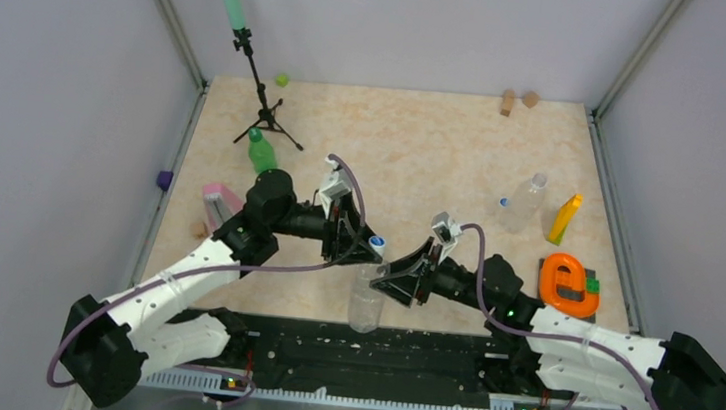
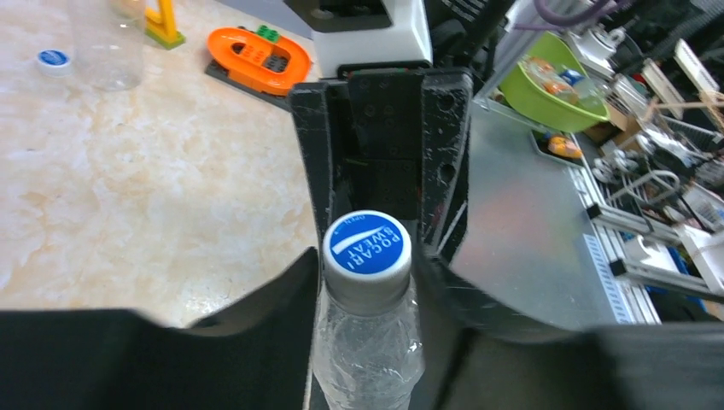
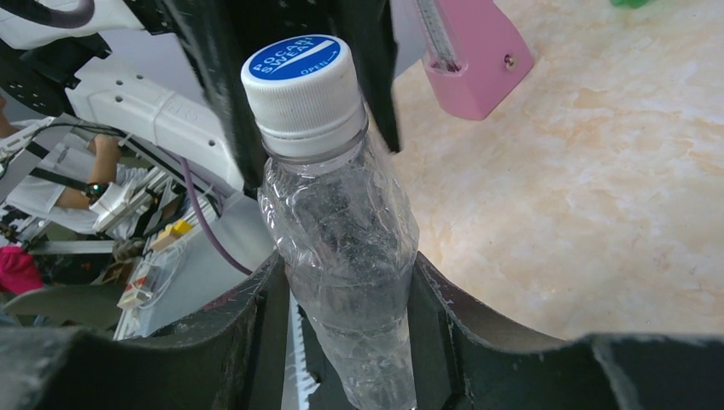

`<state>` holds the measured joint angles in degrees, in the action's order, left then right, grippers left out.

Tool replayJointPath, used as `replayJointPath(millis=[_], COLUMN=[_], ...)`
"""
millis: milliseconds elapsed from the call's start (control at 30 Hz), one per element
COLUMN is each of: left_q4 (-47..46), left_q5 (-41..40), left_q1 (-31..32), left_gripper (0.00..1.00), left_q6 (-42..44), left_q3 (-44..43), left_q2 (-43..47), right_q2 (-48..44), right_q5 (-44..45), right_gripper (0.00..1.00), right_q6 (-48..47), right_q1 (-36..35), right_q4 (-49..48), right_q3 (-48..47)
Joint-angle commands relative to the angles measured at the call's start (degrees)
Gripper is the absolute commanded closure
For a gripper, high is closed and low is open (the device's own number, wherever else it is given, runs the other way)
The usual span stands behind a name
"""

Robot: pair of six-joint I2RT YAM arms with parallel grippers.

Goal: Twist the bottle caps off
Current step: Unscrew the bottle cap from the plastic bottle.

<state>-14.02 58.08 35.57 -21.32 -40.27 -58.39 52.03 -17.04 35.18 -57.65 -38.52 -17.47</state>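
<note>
Progress is looking partial: 1 loose cap [image 1: 503,202] is lying beside the far bottle [image 1: 527,197], while the green bottle [image 1: 261,153] is wearing its green cap [image 1: 255,134]. The right gripper [image 3: 350,299] is clamping the near bottle [image 1: 367,301] between the arms, and the left gripper [image 2: 365,299] is opening around its blue cap [image 2: 367,245].

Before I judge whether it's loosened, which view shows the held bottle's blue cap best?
Right wrist: the cap shows whole, printed top and white side, seated on the bottle. Left wrist shows mainly its top; the top view shows only a small blue dot.
</note>
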Motion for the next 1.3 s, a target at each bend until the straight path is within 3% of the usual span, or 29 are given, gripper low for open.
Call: replayJointPath(millis=[0, 233, 300, 567, 800, 933, 1267], left_q4=[0.3, -0.9, -0.8, -1.9, -16.3, -18.4, -23.2], left_q5=[-7.3, -14.0, -16.5, -21.9, -9.3, -9.7, -9.9], left_q1=[0.2, 0.3, 0.2, 0.3, 0.3, 0.8, 5.4], left_gripper=[0.46, 0.12, 0.08, 0.05, 0.04, 0.04, 0.08], left_q6=[2.6, 2.9, 3.0, 3.2, -3.4, -4.5, -5.8], left_q3=[0.5, 2.9, 3.6, 9.1, 13.3, 13.3, 12.2], left_q2=[2.9, 6.3, 7.1, 10.9, 6.0, 3.1, -5.1], right_q2=[-1.2, -1.6, -1.8, -6.3, -10.0, -11.4, -10.4], right_q5=[1.1, 3.3, 5.6, 18.6, 24.1, 26.2, 25.8], right_gripper=[0.93, 0.94, 0.94, 0.93, 0.94, 0.94, 0.93], right_q6=[0.1, 0.6, 1.1, 5.1, 7.3, 9.5, 10.1], right_q1=[-0.6, -0.5, -0.6, -0.5, -0.5, -0.5, -0.6], right_q4=[-2.7, -2.0, -1.3, -1.6, -5.2, -12.3, -17.3], right_q3=[0.2, 0.2, 0.3, 3.4, 7.1, 10.7, 11.8])
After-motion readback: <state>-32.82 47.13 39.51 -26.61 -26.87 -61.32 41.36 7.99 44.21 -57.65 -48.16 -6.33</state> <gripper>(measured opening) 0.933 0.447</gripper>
